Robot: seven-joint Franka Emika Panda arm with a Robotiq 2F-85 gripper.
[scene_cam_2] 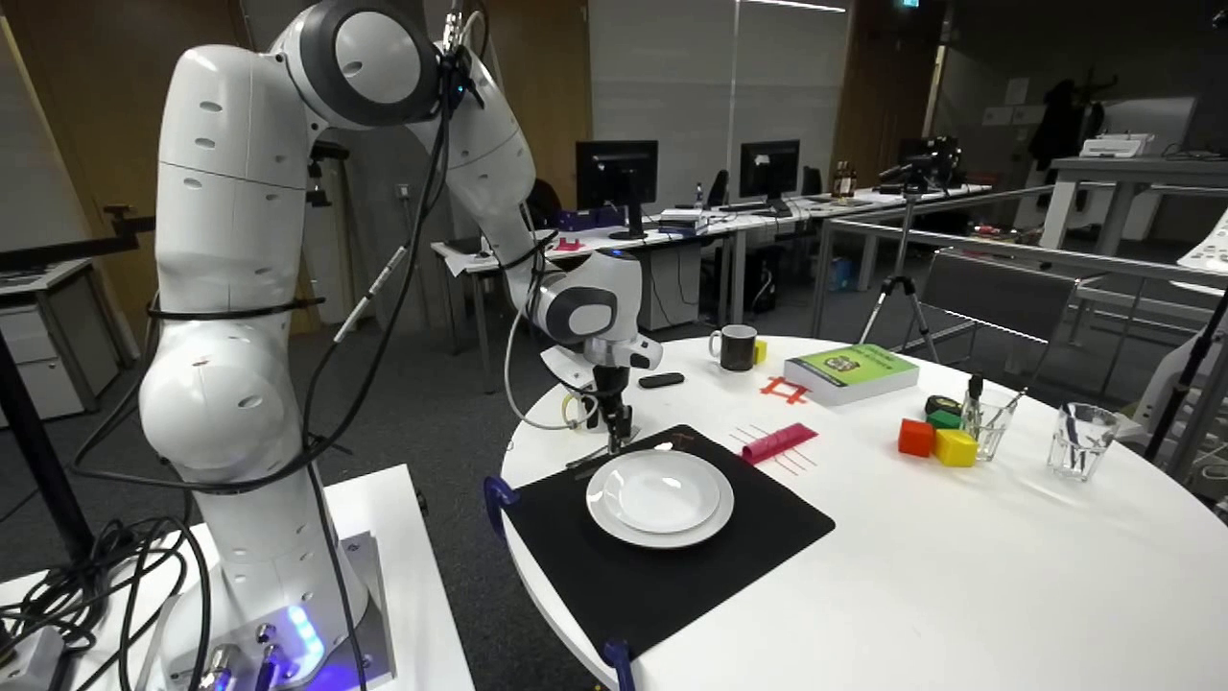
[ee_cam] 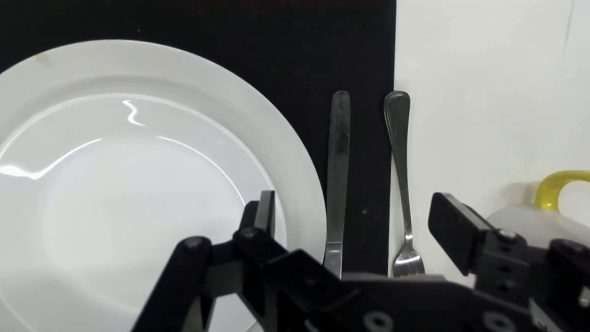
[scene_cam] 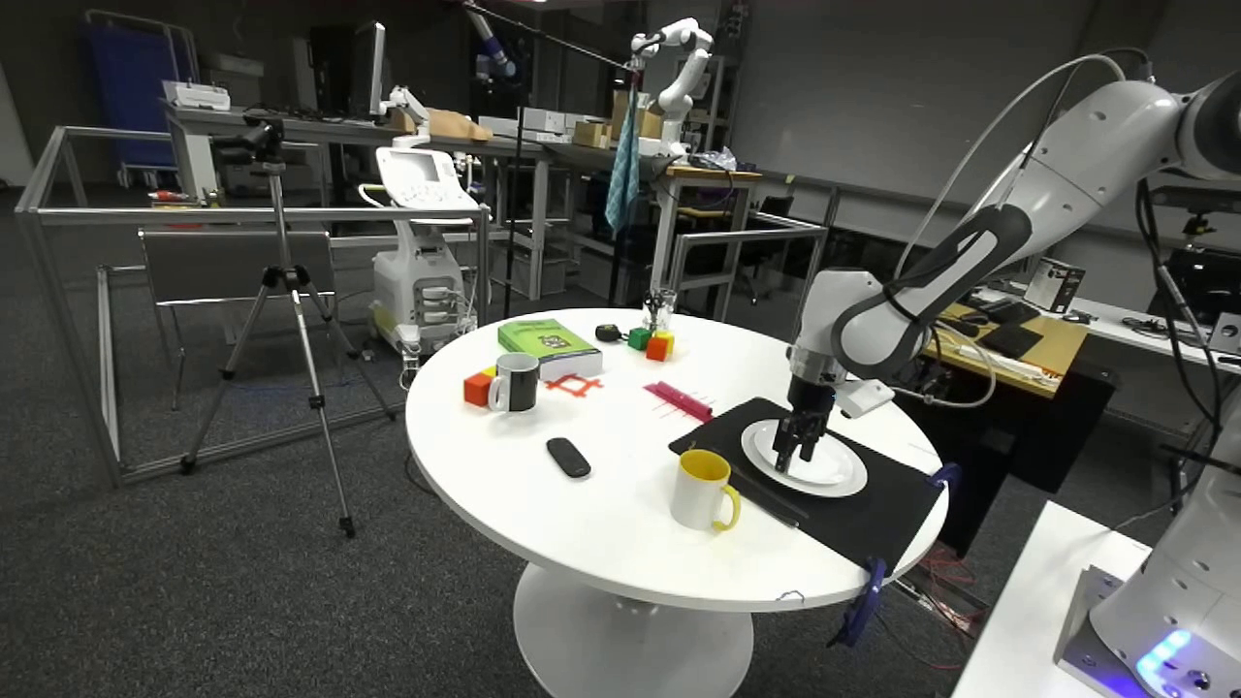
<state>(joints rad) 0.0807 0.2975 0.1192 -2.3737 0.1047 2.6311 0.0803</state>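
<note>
Wrist view: the gripper (ee_cam: pixel 354 214) hangs with its two fingers parted wide above a table knife (ee_cam: pixel 339 170) and a fork (ee_cam: pixel 400 133), which lie roughly side by side. The table knife rests on a black placemat (ee_cam: pixel 286 55), just beside the rim of a large white plate (ee_cam: pixel 297 175) carrying a smaller white plate (ee_cam: pixel 138 207). The fork lies mostly on the round white table (scene_cam: pixel 620 490), its handle end overlapping the placemat's edge; the gripper partly hides its tines. Near the fork, a white mug (scene_cam: pixel 693 494) with yellow interior and handle stands upright. Well apart, in both exterior views, are a thick green-covered book (scene_cam_2: pixel 854 369), a black-and-white mug (scene_cam_2: pixel 737 347), a red cube (scene_cam_2: pixel 915 438) and a yellow cube (scene_cam_2: pixel 956 447).
</note>
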